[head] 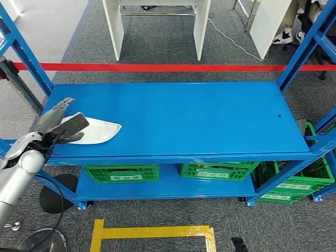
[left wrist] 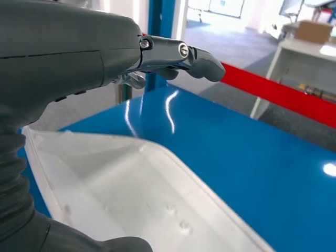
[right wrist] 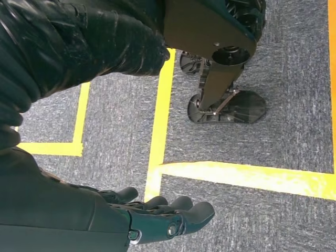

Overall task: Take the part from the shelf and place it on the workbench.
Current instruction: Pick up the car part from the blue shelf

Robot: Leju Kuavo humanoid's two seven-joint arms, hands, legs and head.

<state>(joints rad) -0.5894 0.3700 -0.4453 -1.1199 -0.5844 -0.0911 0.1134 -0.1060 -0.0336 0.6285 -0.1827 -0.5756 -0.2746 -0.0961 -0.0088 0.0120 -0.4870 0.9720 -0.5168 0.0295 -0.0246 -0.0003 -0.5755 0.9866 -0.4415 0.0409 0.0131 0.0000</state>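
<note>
The part point(head: 101, 131) is a flat white moulded shell lying at the left end of the blue shelf top point(head: 190, 115). My left hand point(head: 59, 123) is at its left end, the dark thumb stretched over the shell and the silver fingers straight and pointing away behind it. In the left wrist view the part point(left wrist: 130, 194) lies under my left hand point(left wrist: 79, 58), between the extended fingers point(left wrist: 198, 60) and the thumb, with a gap to the fingers. My right hand point(right wrist: 158, 218) hangs over grey carpet, fingers stretched out, holding nothing.
Blue uprights point(head: 23, 50) point(head: 305, 47) stand at both ends of the shelf. Green crates point(head: 121, 172) point(head: 216, 170) point(head: 293, 181) sit on the lower level. Behind are a red barrier belt point(head: 166, 67), a white table point(head: 158, 26) and a person's shoe point(head: 283, 37). Yellow tape point(head: 152, 233) marks the carpet.
</note>
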